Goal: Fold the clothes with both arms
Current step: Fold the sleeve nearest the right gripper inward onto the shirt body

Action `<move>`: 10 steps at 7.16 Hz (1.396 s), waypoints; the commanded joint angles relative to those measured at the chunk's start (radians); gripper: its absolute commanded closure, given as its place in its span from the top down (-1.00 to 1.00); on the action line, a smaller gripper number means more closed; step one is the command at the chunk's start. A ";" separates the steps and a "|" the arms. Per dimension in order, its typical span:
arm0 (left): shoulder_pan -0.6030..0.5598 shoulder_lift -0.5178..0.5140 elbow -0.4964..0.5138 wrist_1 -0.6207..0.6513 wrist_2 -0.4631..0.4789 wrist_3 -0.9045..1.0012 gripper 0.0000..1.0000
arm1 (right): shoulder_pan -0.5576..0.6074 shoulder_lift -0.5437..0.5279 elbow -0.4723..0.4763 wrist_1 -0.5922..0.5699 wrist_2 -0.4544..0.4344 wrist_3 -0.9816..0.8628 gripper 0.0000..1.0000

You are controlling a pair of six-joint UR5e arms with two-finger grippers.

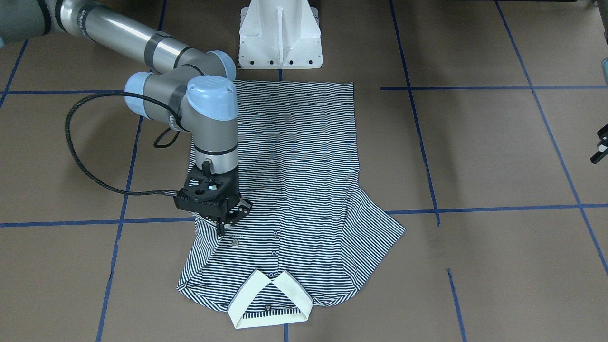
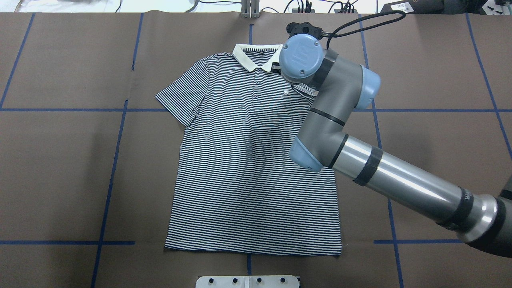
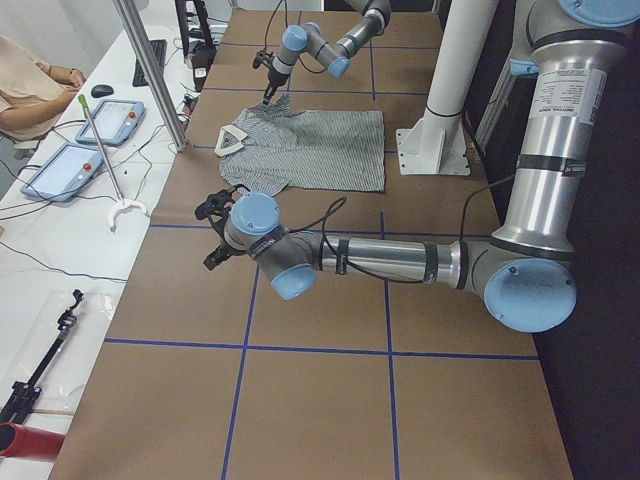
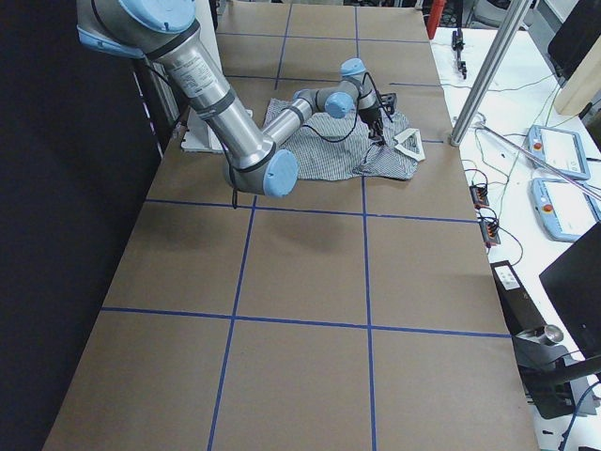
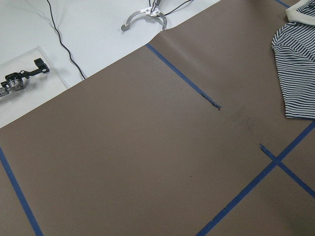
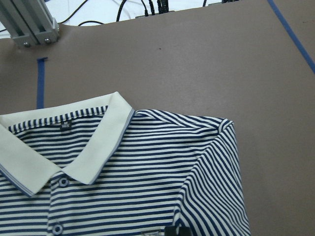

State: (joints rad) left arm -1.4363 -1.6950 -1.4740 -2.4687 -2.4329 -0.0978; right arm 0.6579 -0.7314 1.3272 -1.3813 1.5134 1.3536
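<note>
Exterior front-facing view: the right gripper [image 1: 222,231] is held tip-down above the shirt [image 1: 294,161], just short of the chest patch [image 1: 234,243]. Its fingers look drawn together to one point; whether cloth is nipped cannot be told. The shirt is spread flat below the gripper on the brown table [image 1: 475,142], with the collar [image 1: 270,304] beyond the patch. The left gripper [image 1: 600,145] is held well apart, and its fingers are wide open.

Risk judged: the thin, limp striped knit could be bunched or dragged by a sideways pull, skewing the fold. Front and back could be lifted together. The collar is cream, stiffer and pointed.
</note>
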 commanded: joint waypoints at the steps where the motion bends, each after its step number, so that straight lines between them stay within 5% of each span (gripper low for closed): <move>1: 0.000 0.000 0.003 0.001 0.000 0.000 1.00 | -0.046 0.075 -0.111 0.004 -0.065 0.036 -1.00; 2: 0.000 0.000 0.003 -0.001 0.000 0.001 1.00 | -0.059 0.069 -0.111 0.004 -0.070 0.030 -0.20; 3: 0.000 0.000 0.003 0.001 0.000 0.003 1.00 | -0.070 0.061 -0.117 0.017 -0.096 0.001 0.99; 4: 0.000 0.000 0.003 -0.001 0.000 0.001 1.00 | -0.061 0.069 -0.111 0.025 -0.090 -0.055 1.00; 7: 0.022 -0.020 0.009 0.005 0.011 -0.020 1.00 | 0.101 0.023 -0.025 0.018 0.224 -0.317 1.00; 9: 0.118 -0.089 0.003 0.007 0.055 -0.286 1.00 | 0.237 -0.189 0.198 0.016 0.411 -0.509 1.00; 10: 0.185 -0.133 0.003 0.010 0.125 -0.435 0.82 | 0.320 -0.289 0.281 0.016 0.521 -0.618 1.00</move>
State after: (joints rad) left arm -1.3285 -1.7783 -1.4706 -2.4617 -2.3758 -0.3594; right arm 0.8778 -0.8933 1.4911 -1.3641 1.8980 0.8688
